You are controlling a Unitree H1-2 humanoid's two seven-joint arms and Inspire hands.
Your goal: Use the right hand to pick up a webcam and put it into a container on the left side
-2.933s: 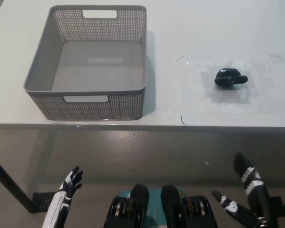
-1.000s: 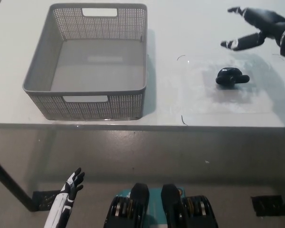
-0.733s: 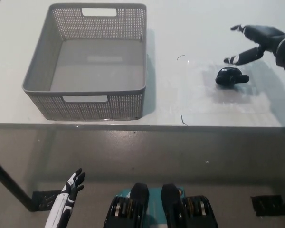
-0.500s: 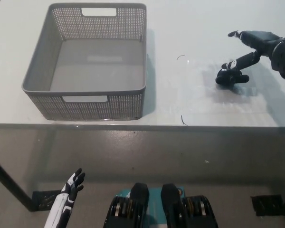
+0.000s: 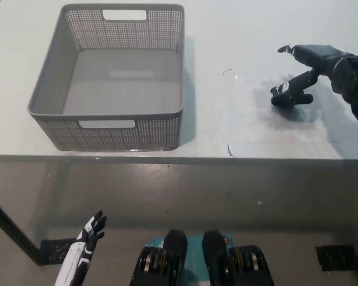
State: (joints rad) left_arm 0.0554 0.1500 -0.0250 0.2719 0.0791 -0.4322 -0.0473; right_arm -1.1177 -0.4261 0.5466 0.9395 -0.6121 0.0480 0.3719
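Note:
A small black webcam (image 5: 291, 99) lies on the white table (image 5: 256, 36) at the right, on a clear plastic sheet. My black right hand (image 5: 313, 65) hovers right over it, open, fingers spread toward the left, one finger reaching down toward the webcam's top. The webcam's upper part is partly covered by that finger. A grey perforated basket (image 5: 116, 77) stands empty on the left of the table. My white left hand (image 5: 86, 235) rests low at the bottom left, below the table edge, fingers apart.
The clear sheet (image 5: 256, 119) covers the table's right part, with thin curled edges near its corners. The table's front edge (image 5: 179, 158) runs across the middle of the view; grey floor lies below it.
My right hand rose from in front of the table, reached over the far right, then came down and left to hover over the webcam. The webcam and basket stay put. The left hand barely moved.

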